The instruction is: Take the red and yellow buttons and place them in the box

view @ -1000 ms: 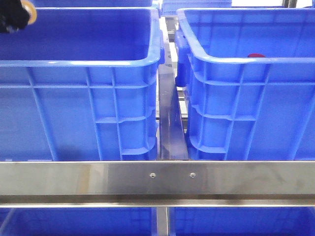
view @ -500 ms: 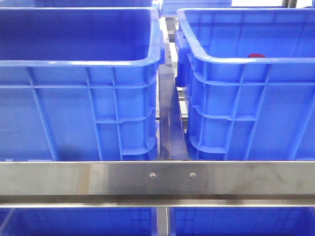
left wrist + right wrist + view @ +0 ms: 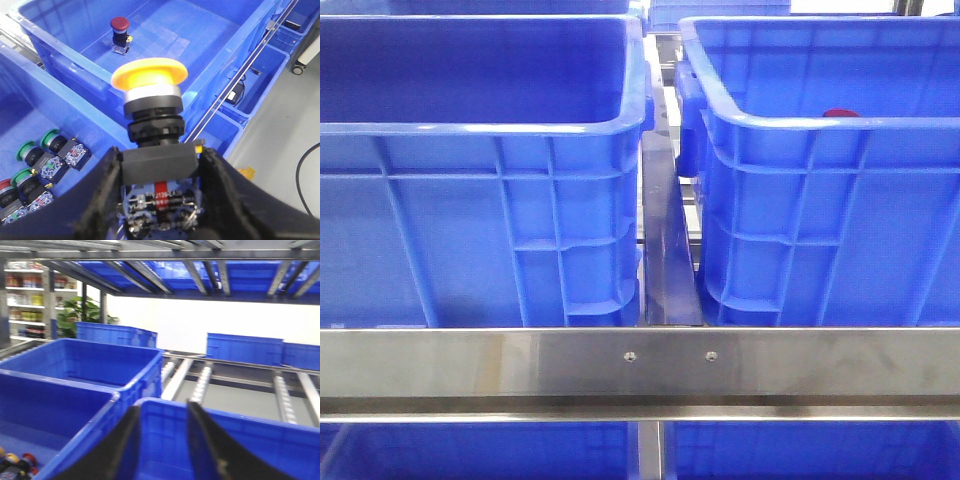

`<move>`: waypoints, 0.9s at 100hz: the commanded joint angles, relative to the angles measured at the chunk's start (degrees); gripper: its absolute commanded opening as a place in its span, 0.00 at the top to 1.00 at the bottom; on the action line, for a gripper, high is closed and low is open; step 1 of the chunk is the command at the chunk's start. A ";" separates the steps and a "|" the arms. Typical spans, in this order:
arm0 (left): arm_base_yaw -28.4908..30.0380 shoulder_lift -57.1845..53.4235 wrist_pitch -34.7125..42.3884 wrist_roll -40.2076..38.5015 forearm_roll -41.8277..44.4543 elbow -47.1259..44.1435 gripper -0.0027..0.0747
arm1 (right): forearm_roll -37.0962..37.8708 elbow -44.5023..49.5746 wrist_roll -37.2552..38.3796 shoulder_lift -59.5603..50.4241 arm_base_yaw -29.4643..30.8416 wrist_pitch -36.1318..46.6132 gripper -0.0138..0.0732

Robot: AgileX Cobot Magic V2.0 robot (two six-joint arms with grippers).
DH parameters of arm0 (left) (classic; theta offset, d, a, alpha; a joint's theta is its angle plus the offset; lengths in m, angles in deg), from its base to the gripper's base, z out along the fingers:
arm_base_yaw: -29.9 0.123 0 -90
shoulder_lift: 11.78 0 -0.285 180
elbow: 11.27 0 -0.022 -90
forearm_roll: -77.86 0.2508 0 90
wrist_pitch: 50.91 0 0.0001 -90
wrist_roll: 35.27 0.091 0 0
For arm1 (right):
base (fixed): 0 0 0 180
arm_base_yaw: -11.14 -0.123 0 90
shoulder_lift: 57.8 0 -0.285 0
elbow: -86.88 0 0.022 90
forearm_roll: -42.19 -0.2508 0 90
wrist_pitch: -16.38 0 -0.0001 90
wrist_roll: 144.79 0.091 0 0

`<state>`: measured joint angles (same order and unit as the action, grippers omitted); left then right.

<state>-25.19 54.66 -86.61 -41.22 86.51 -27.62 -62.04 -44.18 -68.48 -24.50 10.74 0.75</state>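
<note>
The left gripper (image 3: 160, 200), seen a second ago at the front view's upper left, has left it. It grips the yellow button (image 3: 150, 82), the box (image 3: 220, 55) and red button (image 3: 120, 25) beyond: carry, then release. The right gripper (image 3: 162, 450) is narrowly parted, empty.

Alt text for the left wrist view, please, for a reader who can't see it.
The left gripper is shut on a yellow button, clamped by its black base above a blue crate that holds one red button. Beside it, another crate holds several green buttons.
</note>
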 commanded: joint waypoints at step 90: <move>-0.40 -0.66 4.60 -0.17 0.23 1.73 0.99 | -5.75 -2.73 42.11 26.10 0.22 -48.26 0.18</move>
<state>-25.19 54.66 -86.61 -41.22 86.60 -27.62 -59.45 -44.31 -27.17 -1.65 10.74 -42.07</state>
